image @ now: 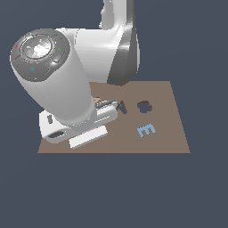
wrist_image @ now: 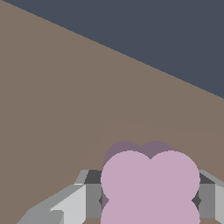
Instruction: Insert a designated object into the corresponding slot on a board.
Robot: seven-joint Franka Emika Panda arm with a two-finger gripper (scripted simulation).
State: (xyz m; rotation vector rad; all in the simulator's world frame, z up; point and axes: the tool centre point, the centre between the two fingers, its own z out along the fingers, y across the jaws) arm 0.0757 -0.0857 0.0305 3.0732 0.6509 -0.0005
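In the wrist view the pale-pink flower-shaped piece (wrist_image: 150, 183) sits between my two grey fingers (wrist_image: 93, 200), touching both pads, with its own darker purple side just behind it. My gripper (wrist_image: 150, 202) is shut on it. In the exterior view the gripper (image: 103, 106) is low over the board (image: 169, 133) at the exterior view's left, mostly hidden by the arm, and the piece is hidden there. The dark flower-shaped slot (image: 144, 106) lies to the exterior view's right of the gripper.
A light-blue E (image: 146, 130) lies on the board in front of the slot. A dark letter-shaped cutout (image: 121, 107) sits between the gripper and the slot. The bulky white arm (image: 58, 80) hides the board's left part.
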